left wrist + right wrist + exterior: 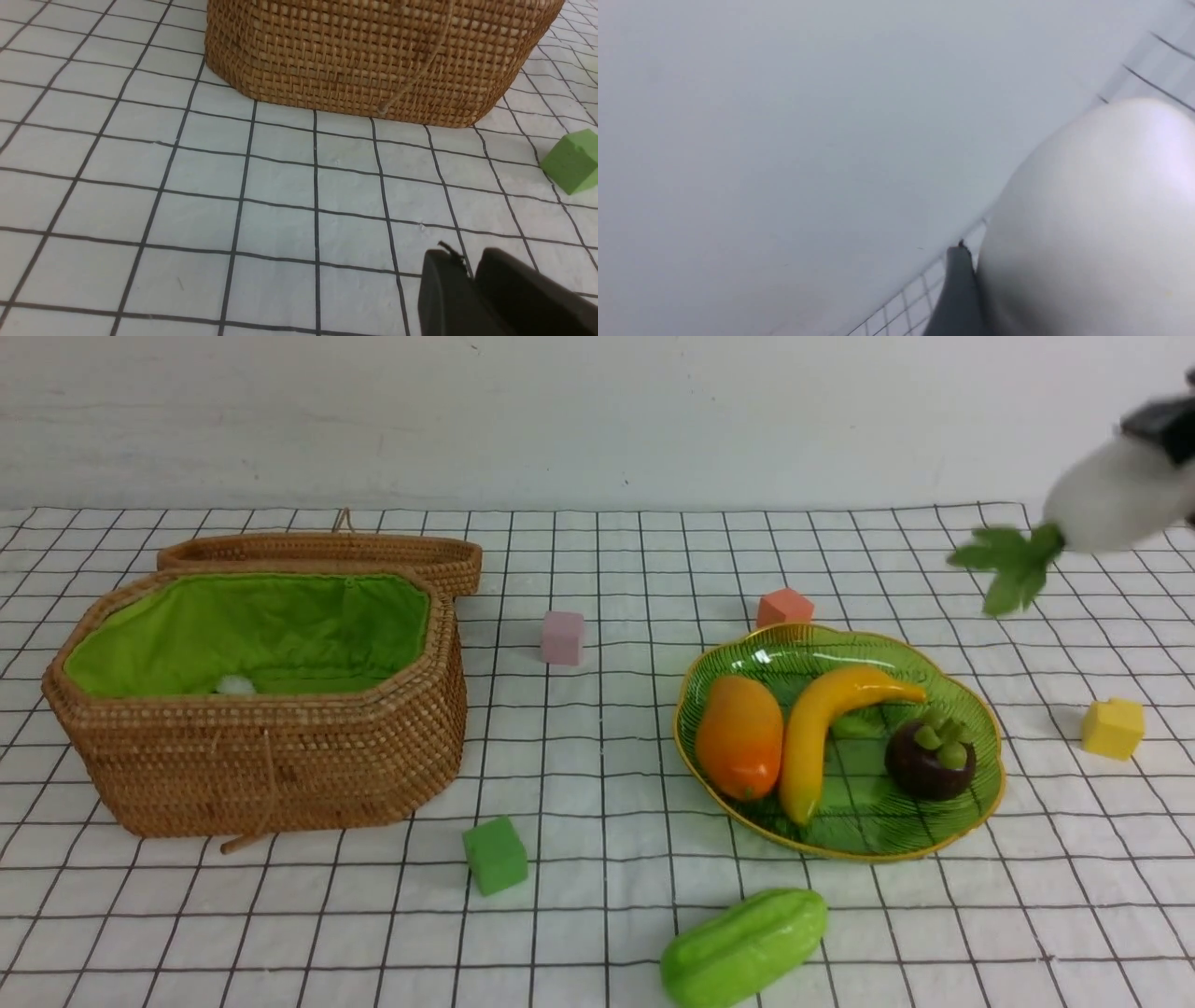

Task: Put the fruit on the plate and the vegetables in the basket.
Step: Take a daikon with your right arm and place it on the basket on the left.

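At the plate's point(868, 814) two o'clock, the slick, probably light radish point(1106, 509) is clasped round its fat body by wide-spread right fingers point(958, 291); left fingers point(448, 294) lie closed, empty.

The left end effector point(471, 273) has two fat black fingers point(444, 289). Their skin is dull and smooth, and their corners are round, so they look like small blocks. A tiny black thread sticks out from the tip of one. The right end effector point(1160, 422) is only a blurry black shape with a pale grey patch. Close up, one finger point(958, 294) of it is dark grey and thin, and it narrows to a little dark tip.
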You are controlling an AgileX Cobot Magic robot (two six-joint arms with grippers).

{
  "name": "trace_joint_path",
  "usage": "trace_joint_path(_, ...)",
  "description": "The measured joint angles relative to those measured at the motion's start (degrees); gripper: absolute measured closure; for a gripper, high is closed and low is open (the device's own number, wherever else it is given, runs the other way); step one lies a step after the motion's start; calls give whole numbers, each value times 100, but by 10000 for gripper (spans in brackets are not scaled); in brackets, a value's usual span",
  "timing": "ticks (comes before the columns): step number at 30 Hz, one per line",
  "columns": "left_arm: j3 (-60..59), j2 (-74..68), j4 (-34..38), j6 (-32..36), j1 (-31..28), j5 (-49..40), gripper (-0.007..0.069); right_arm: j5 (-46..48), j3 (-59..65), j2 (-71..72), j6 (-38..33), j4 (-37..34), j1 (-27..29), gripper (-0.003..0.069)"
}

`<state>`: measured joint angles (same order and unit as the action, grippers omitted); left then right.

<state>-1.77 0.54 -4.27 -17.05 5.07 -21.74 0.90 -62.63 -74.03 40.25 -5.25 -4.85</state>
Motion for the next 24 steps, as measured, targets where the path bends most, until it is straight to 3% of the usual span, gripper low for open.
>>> trace_joint_path(1,0,0,0,0,0,0,529,25,-71,-7,-28,48,-44,133)
trace_joint_path(6,0,0,0,0,0,0,526,769,-1874,-736,-759,1211,-1535,133)
trace_joint_path(12,0,0,0,0,0,0,518,594,-3450,-2263,-1672,1622,-2791,133)
trace_joint_path(18,0,0,0,0,0,0,511,415,-4875,-3830,-1933,1735,-3371,133)
trace_joint_path(24,0,0,0,0,0,0,511,-598,-5924,-5529,-2126,2012,-3666,133)
